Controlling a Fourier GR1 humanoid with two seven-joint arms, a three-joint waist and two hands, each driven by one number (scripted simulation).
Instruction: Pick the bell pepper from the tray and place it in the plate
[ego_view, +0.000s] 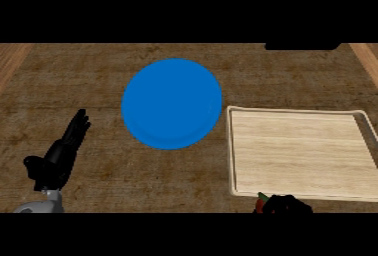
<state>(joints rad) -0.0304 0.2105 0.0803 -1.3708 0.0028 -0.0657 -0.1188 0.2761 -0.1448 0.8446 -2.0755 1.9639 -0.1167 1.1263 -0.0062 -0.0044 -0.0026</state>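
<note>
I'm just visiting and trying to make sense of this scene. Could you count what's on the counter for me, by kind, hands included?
Plates: 1, the blue plate.
Trays: 1, the pale wooden tray.
Bell peppers: 1, the bell pepper, mostly hidden inside the right hand.
Hands: 2, the left hand resting open, the right hand curled at the tray's near edge.
Total: 5.

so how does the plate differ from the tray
The plate is blue and round; the tray is pale wood and rectangular with a raised rim. The plate sits mid-counter, the tray to its right, nearly touching it. The tray looks larger than the plate. Both lie flat on the counter with nothing on them.
</note>
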